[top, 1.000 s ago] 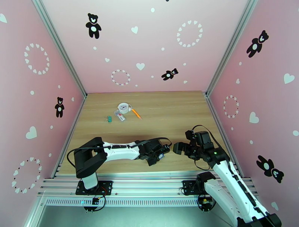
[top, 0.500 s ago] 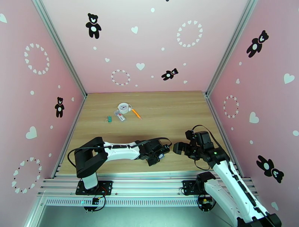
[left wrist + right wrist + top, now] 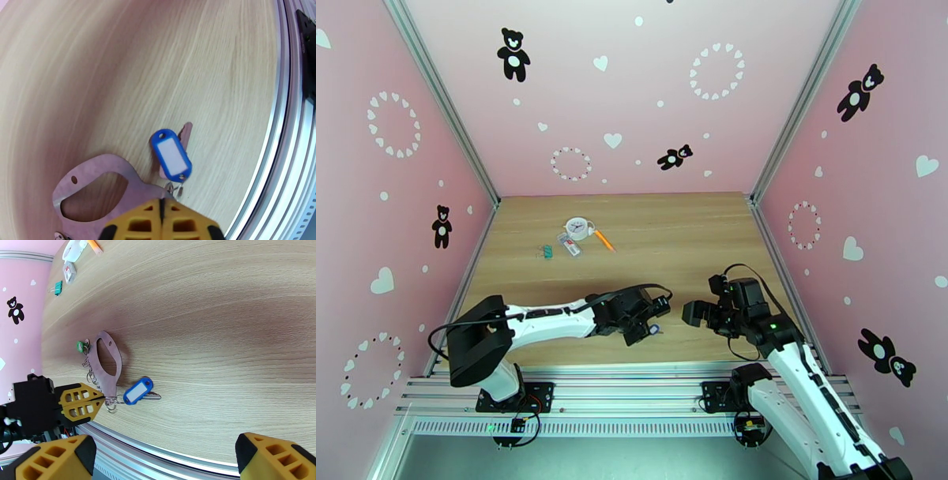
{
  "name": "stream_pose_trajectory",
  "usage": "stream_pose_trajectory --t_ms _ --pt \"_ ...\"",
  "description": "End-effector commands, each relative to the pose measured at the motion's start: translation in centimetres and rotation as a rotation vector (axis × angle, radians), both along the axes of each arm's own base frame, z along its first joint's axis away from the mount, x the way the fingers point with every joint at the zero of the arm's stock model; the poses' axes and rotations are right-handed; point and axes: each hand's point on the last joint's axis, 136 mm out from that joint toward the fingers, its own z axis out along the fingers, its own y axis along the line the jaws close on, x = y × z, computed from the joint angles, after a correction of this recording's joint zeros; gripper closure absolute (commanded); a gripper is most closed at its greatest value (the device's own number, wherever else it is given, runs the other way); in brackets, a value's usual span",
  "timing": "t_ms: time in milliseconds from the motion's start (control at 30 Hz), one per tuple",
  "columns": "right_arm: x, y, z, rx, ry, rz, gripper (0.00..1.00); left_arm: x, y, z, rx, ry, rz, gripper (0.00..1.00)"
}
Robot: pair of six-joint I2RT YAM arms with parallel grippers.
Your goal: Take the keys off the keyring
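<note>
The keyring [image 3: 111, 386], a flat metal plate with small rings, lies flat on the table [image 3: 221, 319] close to the near rail [image 3: 130, 439], with the blue-tagged key [image 3: 137, 390] at one end and the green-tagged key [image 3: 81, 345] at the other, neither freed. My left gripper [image 3: 103, 399] is pinched fully together at the small rings by the blue tag, whether on metal I can't tell; the right gripper [image 3: 164, 445] hangs spread wide, empty. With nothing pinning the plate, I fear a pull slips off or drags everything railward.

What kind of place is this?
Probably a robot recording booth: a wooden table walled by pink panels with bear stickers, aluminium rails at its near edge, and robot arms bolted there.
</note>
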Motion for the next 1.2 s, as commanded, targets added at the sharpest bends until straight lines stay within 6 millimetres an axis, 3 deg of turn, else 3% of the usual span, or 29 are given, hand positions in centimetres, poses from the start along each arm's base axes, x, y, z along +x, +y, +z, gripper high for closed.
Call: stream_pose_trajectory --t_ms 0,233,700,933,1167 --pt "0.8 0.4 2.6 0.022 -0.108 0.031 0.01 0.4 -0.1 1.4 -0.057 -0.013 0.02 1.0" --pt "2.1 1.1 6.6 0.076 -0.315 0.059 0.01 0.8 0.5 5.0 -0.156 -0.056 0.023 1.0" --pt "5.2 2.9 12.1 0.106 -0.721 0.169 0.02 2.3 3.5 15.4 -0.405 -0.237 0.062 1.0" --pt "6.1 4.3 13.4 0.037 -0.907 0.255 0.06 2.6 3.4 19.8 -0.503 -0.317 0.059 1.0" --pt "7.1 5.8 13.1 -0.061 -1.084 0.34 0.14 2.6 2.7 22.9 -0.582 -0.361 0.032 1.0"
